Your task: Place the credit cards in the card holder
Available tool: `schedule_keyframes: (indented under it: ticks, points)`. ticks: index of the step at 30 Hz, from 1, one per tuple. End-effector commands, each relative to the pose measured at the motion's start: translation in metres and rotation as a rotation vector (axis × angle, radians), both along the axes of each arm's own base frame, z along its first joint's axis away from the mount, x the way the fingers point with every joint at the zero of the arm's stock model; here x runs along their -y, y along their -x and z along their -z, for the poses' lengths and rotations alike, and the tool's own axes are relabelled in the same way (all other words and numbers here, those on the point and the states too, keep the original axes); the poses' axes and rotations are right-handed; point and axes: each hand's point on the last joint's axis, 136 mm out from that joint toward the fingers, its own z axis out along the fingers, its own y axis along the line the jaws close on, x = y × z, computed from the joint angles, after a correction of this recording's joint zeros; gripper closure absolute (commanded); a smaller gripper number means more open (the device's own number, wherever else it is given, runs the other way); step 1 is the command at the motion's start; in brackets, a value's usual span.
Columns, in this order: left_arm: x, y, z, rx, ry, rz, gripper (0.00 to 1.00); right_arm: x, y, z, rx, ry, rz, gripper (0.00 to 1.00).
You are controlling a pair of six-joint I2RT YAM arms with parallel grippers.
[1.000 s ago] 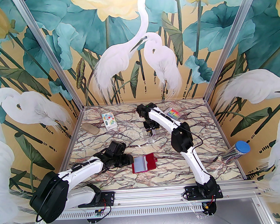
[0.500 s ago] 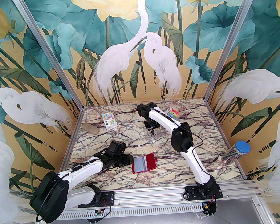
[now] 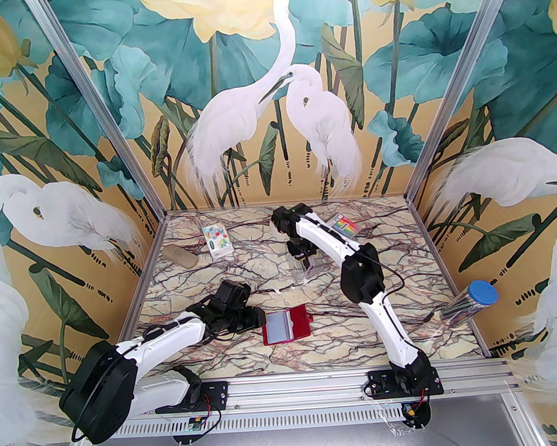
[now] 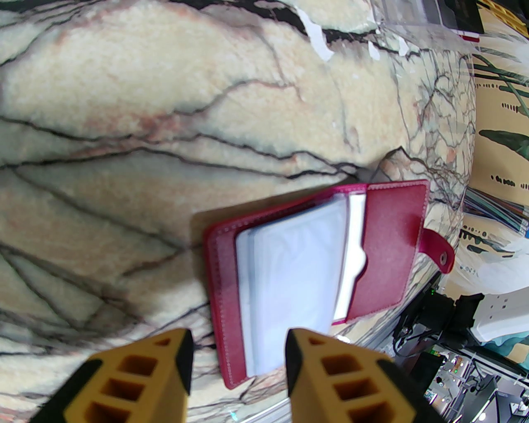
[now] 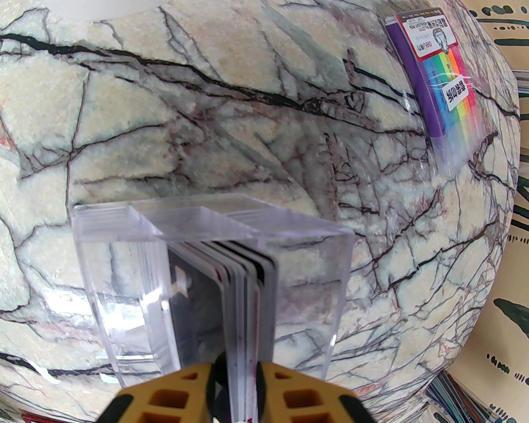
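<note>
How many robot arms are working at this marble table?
2. The left arm reaches toward the open red card holder near the front. The right arm stretches farther back, where the right gripper pinches credit cards in a clear plastic box.

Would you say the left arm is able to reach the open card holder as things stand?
Probably yes. The left gripper hovers with its jaws apart just short of the card holder, which lies open on the table, and nothing stands between them.
</note>
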Motion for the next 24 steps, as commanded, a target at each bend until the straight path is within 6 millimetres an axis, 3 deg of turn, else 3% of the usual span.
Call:
schedule_keyframes:
  ticks: [1, 24]
  points:
    - [0.003, 0.002, 0.003, -0.011, 0.017, 0.003, 0.58, 0.002, 0.0, -0.016, 0.02, 0.004, -0.006, 0.81]
    - [0.005, 0.002, 0.003, -0.013, 0.02, 0.009, 0.58, -0.003, 0.008, -0.034, 0.012, -0.051, -0.007, 0.99]
